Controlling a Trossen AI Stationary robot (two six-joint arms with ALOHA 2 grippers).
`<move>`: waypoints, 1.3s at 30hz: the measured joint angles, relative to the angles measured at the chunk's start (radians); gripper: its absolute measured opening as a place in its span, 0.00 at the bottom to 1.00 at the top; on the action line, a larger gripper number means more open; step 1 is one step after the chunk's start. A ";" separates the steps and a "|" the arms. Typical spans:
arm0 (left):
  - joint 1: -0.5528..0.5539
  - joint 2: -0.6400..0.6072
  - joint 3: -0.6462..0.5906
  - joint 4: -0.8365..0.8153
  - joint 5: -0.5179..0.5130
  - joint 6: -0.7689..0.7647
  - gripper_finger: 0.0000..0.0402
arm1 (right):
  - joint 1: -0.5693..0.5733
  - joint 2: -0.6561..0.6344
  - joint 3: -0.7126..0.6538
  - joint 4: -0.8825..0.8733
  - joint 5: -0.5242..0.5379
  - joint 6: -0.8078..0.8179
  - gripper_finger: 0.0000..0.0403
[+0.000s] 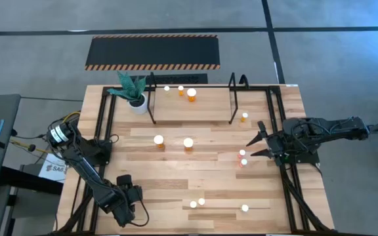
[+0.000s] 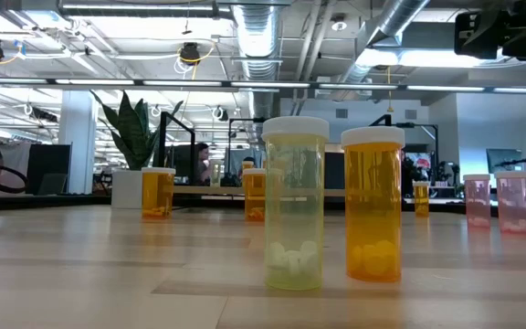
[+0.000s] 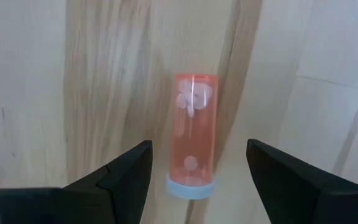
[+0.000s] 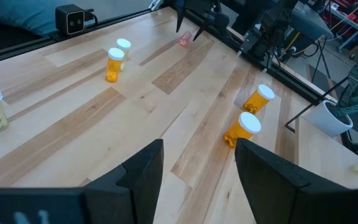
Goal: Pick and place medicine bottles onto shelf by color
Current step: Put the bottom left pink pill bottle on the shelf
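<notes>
The left gripper (image 3: 199, 146), at the table's 7 o'clock, hangs released over a toppled pink bottle (image 3: 194, 112). The bottle's long axis runs between the fingers. The right gripper (image 1: 260, 145) waits open at 3 o'clock.

White sheet (image 1: 50, 168) under the left arm's base beside the surface, partial dark letters "SA" legible, remainder hidden, no other readable text

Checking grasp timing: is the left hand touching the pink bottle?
Apart. Left wrist view shows bare wood between the pink bottle and both fingers of the open left hand.
</notes>
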 joint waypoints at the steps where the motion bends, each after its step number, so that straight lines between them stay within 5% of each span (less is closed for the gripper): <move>1: 0.000 0.000 0.000 0.002 0.000 -0.007 0.62 | 0.000 0.000 0.000 0.000 0.000 0.000 0.55; 39: 0.049 0.061 0.001 0.003 0.091 -0.160 0.59 | 0.000 0.000 0.000 0.000 0.000 0.000 0.55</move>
